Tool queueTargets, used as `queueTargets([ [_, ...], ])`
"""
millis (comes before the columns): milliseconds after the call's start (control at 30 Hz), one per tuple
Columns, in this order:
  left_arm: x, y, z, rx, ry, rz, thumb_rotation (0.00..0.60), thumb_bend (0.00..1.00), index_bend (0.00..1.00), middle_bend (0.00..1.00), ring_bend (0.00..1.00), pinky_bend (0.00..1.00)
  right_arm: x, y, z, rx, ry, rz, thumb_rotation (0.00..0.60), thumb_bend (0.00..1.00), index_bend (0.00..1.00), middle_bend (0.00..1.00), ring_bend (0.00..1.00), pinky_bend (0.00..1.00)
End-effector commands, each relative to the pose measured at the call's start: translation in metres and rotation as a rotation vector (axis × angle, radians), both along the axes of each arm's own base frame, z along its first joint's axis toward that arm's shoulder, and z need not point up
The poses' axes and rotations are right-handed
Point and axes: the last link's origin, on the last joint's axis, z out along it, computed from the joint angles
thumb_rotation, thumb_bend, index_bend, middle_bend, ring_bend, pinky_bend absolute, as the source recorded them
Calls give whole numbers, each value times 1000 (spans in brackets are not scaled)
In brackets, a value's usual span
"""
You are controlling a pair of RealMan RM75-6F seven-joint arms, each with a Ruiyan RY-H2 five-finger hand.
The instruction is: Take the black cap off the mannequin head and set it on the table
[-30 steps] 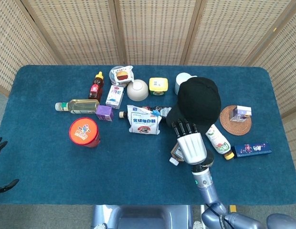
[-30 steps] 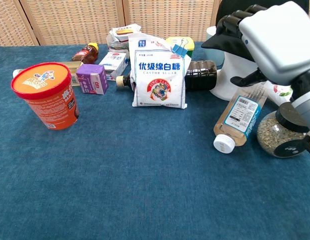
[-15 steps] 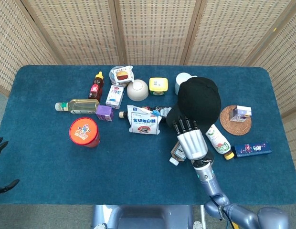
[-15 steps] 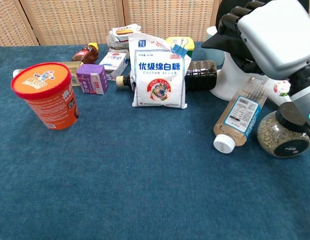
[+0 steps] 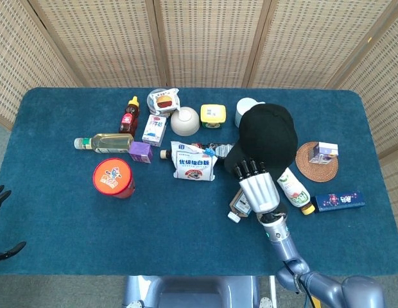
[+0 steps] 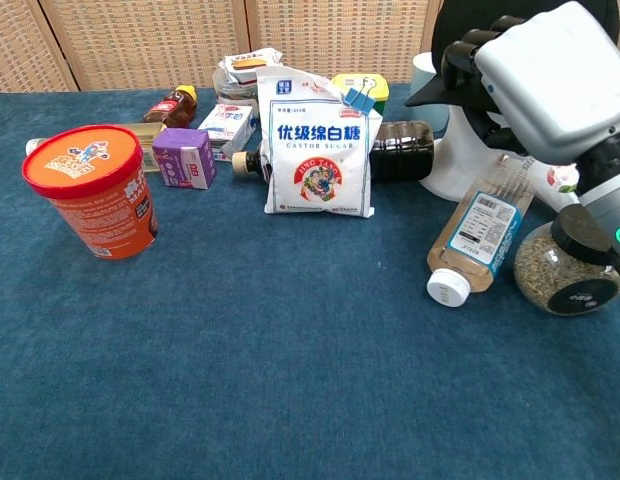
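Overhead only, right robot hand (image 5: 258, 189) fingers clamped on black cap (image 5: 268, 135) brim.

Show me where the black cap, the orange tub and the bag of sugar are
black cap (image 5: 268, 136), head view, on the crown.
orange tub (image 6: 89, 190), chest view, on its side wall.
bag of sugar (image 6: 319, 150), chest view, on the printed front.

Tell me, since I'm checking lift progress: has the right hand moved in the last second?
Yes. In the head view the right hand has crept up-frame toward the black cap, judged against the sugar bag, which stayed put.
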Motion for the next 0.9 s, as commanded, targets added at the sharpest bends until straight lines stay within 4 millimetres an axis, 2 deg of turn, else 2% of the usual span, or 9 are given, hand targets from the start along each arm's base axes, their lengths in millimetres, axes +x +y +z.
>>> queueTargets([
  [33,0,0,0,-2,1,-1,600,122,0,0,0,0,0,0,3,1,-16,39,600,647,542,515,502,707],
  [333,0,0,-1,-3,-1,0,600,121,0,0,0,0,4,-12,19,-22,-54,171,600,694,694,664,654,844],
  [633,1,-2,-2,-10,-3,-5,600,121,0,0,0,0,13,-30,41,-74,-23,235,600,699,730,695,690,874],
  [900,1,-1,-2,-17,-5,-5,600,121,0,0,0,0,24,-57,61,-134,59,239,600,699,742,707,700,886],
])
